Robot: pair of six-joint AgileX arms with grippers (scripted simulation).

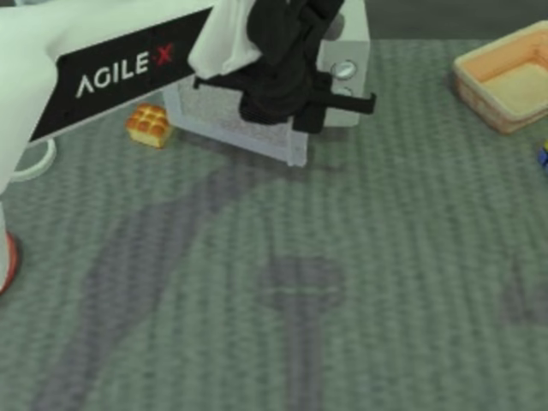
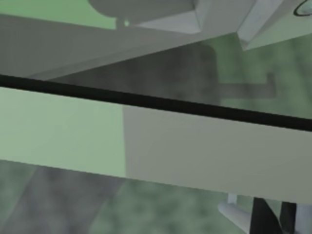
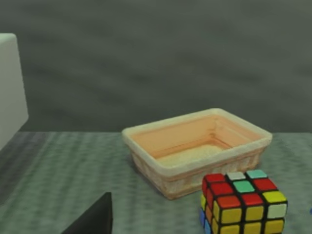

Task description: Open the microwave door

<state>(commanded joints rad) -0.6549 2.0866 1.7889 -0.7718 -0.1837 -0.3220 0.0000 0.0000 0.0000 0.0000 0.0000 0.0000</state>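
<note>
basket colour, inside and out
Tan rim and outside, orange-peach inside; the basket shows best in the right wrist view.

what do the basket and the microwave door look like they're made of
Basket: probably woven wicker or rattan, matte tan, with a ribbed weave on its walls and thick rolled rim. Microwave door: seemingly smooth white plastic or painted metal frame around a grey speckled mesh window, likely glass; being rendered, that stays open.
</note>
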